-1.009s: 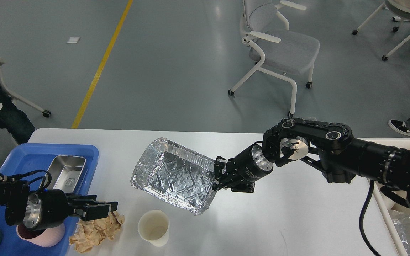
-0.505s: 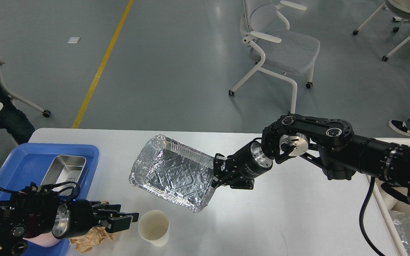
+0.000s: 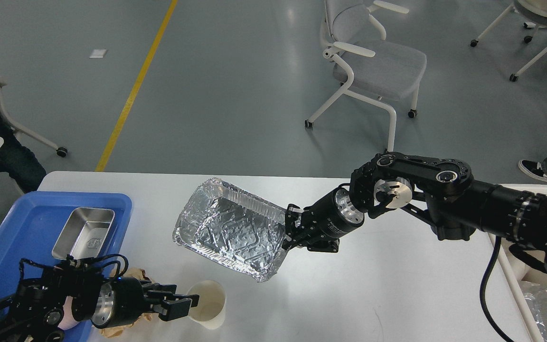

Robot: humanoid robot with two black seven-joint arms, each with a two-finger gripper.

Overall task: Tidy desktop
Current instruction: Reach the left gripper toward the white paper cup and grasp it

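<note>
The white desktop [image 3: 397, 294] fills the lower half of the head view. My right gripper [image 3: 288, 233] is shut on the right rim of a crumpled foil tray [image 3: 228, 232] and holds it tilted above the middle of the desktop. My left gripper [image 3: 181, 303] is low at the front left, fingers apart, with its tip at the left rim of a white paper cup [image 3: 209, 306] that stands upright. Crumpled brown paper [image 3: 133, 273] lies under my left wrist, mostly hidden.
A blue tray [image 3: 22, 228] at the left edge holds a steel container [image 3: 83, 232]. A cream bin [image 3: 508, 270] with foil inside stands off the right edge. A grey chair [image 3: 373, 61] stands on the floor beyond the table.
My left gripper has moved right and down over the brown paper to the cup's rim. My right gripper has kept holding the foil tray almost still.
</note>
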